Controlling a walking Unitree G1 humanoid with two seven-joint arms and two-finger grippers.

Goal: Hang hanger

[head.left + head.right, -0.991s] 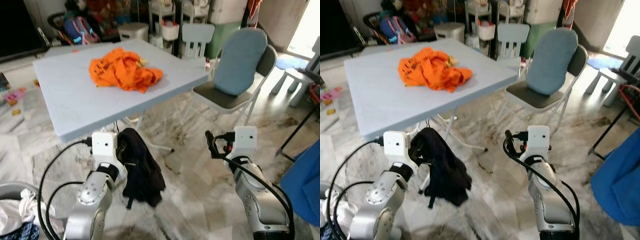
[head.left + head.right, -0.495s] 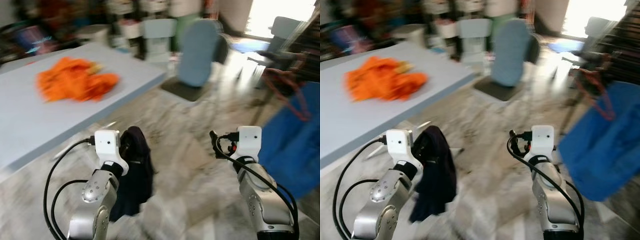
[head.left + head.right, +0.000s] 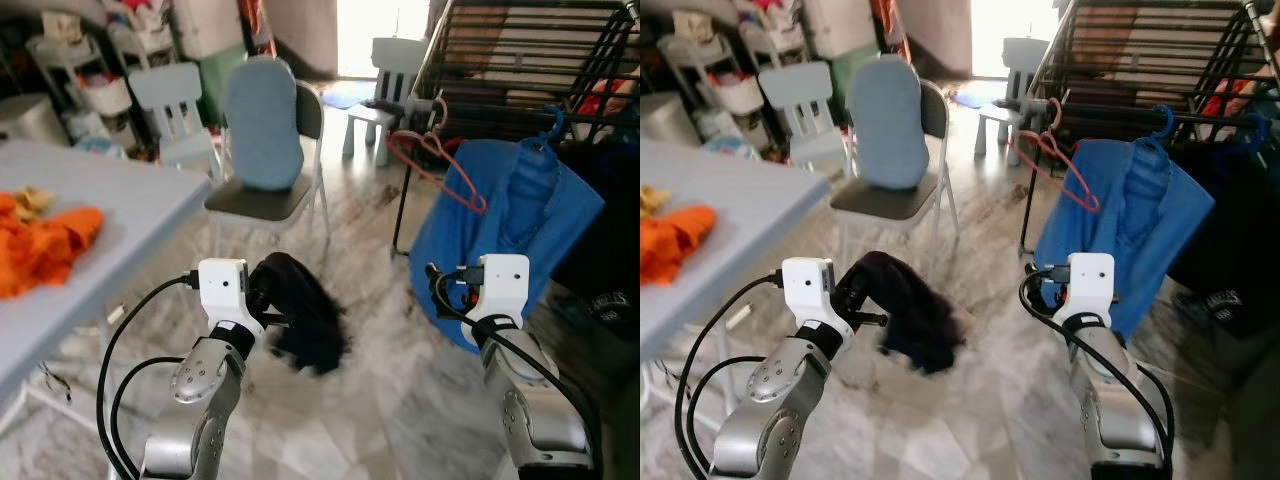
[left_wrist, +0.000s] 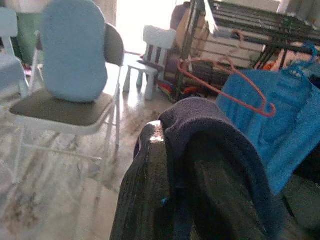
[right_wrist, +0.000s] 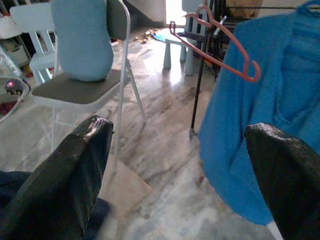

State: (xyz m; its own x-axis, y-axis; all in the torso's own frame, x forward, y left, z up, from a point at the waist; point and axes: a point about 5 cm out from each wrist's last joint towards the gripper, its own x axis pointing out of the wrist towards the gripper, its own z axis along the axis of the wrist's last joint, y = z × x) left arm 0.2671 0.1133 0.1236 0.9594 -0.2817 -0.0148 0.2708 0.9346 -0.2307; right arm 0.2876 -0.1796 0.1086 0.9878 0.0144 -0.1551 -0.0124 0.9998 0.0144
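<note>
Turning away from the table (image 3: 120, 215), the camera now faces a rack (image 3: 520, 60). Left gripper (image 3: 262, 300) clenches a dark garment (image 3: 305, 320) above the floor. Right gripper (image 3: 436, 290), fingers spread, hangs before a blue shirt (image 3: 510, 220) beside a red hanger (image 3: 440, 165).

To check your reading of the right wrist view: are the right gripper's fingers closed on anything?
No. The right gripper stands wide open, with only floor and the blue garment between its fingers.

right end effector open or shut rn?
Open. In the right wrist view the two black fingers stand far apart, with the floor, the chair and the blue garment showing between them, nothing held.
</note>
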